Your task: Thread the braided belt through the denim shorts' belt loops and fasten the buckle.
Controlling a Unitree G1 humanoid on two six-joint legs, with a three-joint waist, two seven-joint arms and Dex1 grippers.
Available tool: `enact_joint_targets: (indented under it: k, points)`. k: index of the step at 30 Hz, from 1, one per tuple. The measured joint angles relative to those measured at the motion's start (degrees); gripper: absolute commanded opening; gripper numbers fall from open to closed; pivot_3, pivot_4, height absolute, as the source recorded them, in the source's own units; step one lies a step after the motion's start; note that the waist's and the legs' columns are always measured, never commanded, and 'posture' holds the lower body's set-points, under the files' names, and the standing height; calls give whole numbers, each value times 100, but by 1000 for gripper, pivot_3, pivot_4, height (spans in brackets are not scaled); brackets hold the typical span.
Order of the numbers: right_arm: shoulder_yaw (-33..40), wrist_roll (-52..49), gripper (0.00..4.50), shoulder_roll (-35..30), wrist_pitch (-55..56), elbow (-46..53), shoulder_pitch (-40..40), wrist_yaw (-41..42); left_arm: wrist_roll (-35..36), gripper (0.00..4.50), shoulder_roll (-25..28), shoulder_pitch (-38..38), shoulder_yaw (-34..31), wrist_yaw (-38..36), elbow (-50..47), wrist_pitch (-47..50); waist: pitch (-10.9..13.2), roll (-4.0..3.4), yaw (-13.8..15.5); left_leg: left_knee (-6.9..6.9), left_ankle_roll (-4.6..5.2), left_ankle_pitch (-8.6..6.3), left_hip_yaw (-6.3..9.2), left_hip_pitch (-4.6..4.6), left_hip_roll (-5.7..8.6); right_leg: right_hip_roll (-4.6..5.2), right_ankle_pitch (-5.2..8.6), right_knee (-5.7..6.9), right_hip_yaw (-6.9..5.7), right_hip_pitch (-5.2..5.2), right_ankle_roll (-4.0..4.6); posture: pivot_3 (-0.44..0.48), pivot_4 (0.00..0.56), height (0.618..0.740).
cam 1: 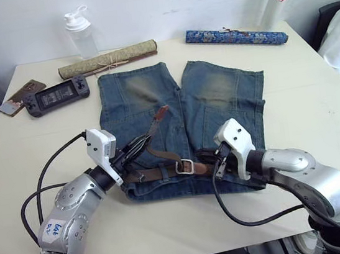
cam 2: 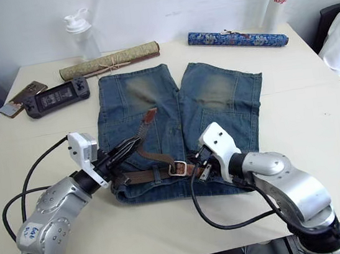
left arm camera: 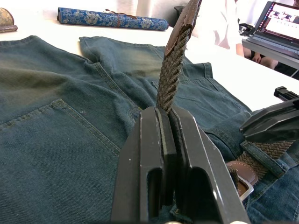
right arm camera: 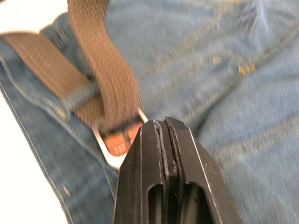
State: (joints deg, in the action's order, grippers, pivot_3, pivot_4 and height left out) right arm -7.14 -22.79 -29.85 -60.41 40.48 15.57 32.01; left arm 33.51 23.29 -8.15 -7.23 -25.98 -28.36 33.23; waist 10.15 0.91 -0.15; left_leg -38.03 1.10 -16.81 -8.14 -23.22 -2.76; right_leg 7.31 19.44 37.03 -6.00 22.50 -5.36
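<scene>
So the whole thing is hinging on the buckle (cam 1: 185, 167): it's sitting on the waistband of the denim shorts (cam 1: 182, 122), about mid-waist, with the braided belt (cam 1: 157, 173) lying flat along the band on either side of it. The free tail is passing through the buckle frame, and from there it's running up and away over the left leg, its tan tip (cam 1: 159, 114) pointing toward the far side of the table (cam 1: 319, 113).

The left gripper (cam 1: 141, 144) is clamping that tail partway up from the buckle, fingers (left arm camera: 154, 154) squeezing tight on the weave, holding it lifted off the denim. The right gripper (cam 1: 219, 159) is moving just beside the buckle on its other side, jaws pressed together with nothing between them, tip hovering just above the waistband.

My guess is the right arm, being nearer the buckle, is moving beside the frame while the left is holding the tail still. Can't tell whether the prong is seated yet.
</scene>
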Motion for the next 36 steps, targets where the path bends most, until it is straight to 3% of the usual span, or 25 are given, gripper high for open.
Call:
enact_joint_targets:
  k: [16, 36]
  points:
    - [-985, 528, 38, -38, 681, -571, 116, -285, -7, 0, 17, 10, 40, 21, -18, 0, 0, 0, -2, -1, 0, 1, -3, 1, 0, 0, -1, 0, -10, 1, -2, 0, 150, 717]
    - [-1576, 1040, 38, 149, 811, -830, 517, -357, -7, 0, 50, -4, 35, 34, -21, 1, 0, 0, -20, 0, 0, 1, -3, 2, -3, -1, -1, 0, -11, 1, -2, 0, 150, 717]
